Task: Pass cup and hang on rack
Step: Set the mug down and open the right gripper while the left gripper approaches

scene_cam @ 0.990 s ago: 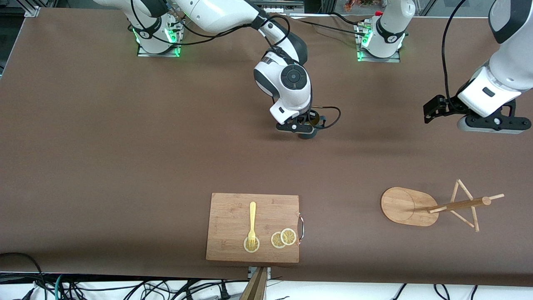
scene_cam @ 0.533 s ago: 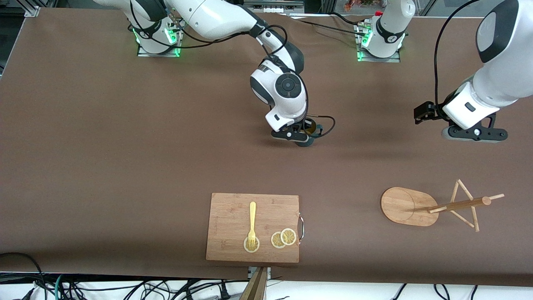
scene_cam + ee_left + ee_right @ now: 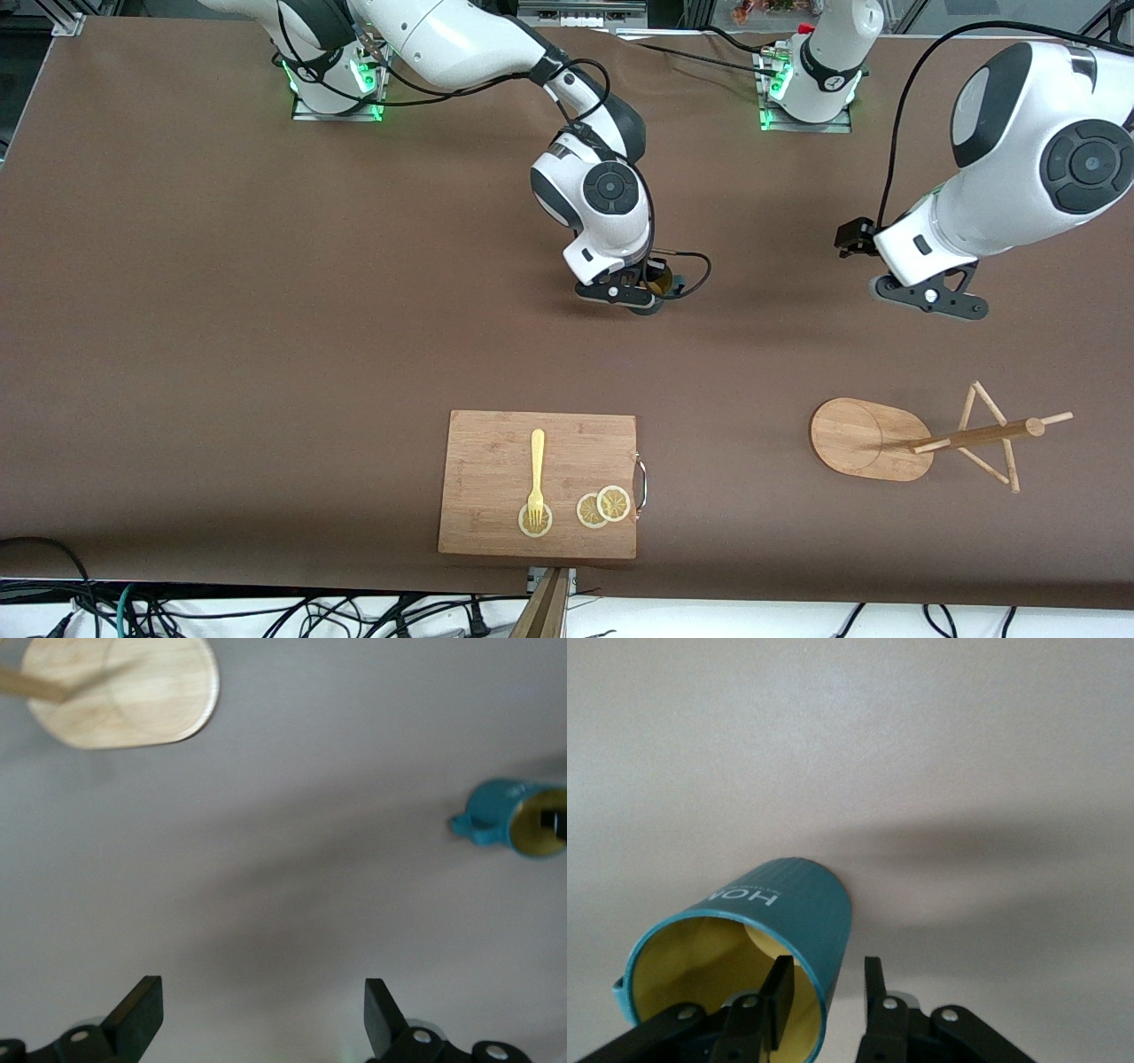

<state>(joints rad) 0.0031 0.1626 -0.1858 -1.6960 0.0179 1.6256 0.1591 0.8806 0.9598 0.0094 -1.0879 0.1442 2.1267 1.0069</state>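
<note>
Biggest risk here imo: the right gripper (image 3: pixel 824 992) only had the cup (image 3: pixel 757 948) by one wall, one jaw inside the yellow interior and one outside, and is now opening around the rim. Thin grip like that could let it swivel or slip as the jaws open. It's at mid-table, and I can't tell if it's resting on the table (image 3: pixel 266 337) or just above. The left gripper (image 3: pixel 261 1014) hangs over bare table with jaws wide open and empty, well apart from the cup. The rack (image 3: pixel 921 439) is nearer the front camera, toward the left arm's end.
</note>
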